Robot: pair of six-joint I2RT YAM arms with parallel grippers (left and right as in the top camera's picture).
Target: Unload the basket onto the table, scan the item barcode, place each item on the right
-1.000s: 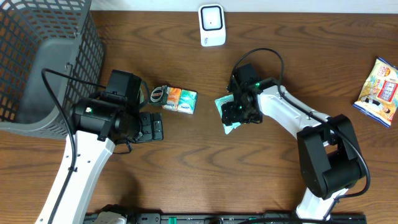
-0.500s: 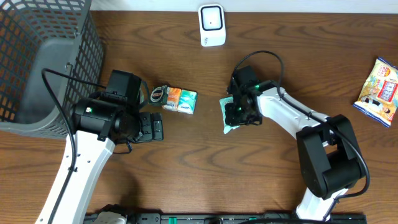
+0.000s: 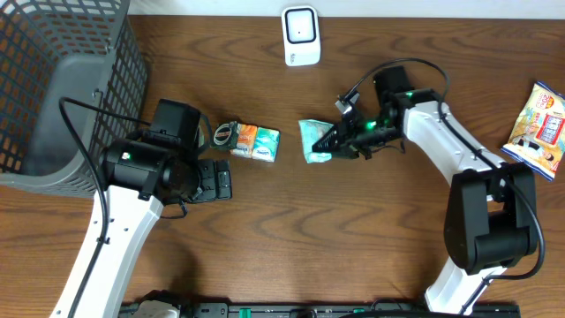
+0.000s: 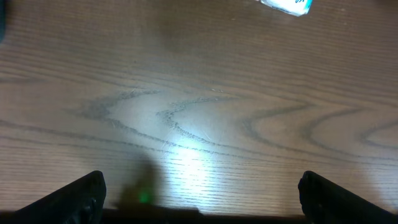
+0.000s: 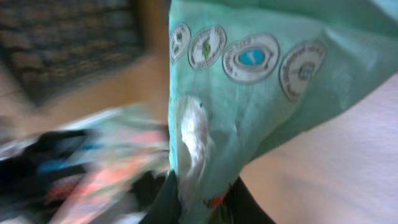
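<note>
Overhead: right gripper (image 3: 335,141) is clamped on the teal packet (image 3: 314,141) and holds it robot-side of the white scanner (image 3: 300,35), near it but not up at its window. Right wrist view confirms the pinch: the packet edge sits between the fingers, round printed logos face the camera, no barcode visible. Left gripper (image 3: 214,179) is idle with jaws wide, well left of the scanner. Pick looks done and presenting is the step in hand. Next move likely needs a carry toward the scanner plus a wrist roll to aim the barcode face at it.
</note>
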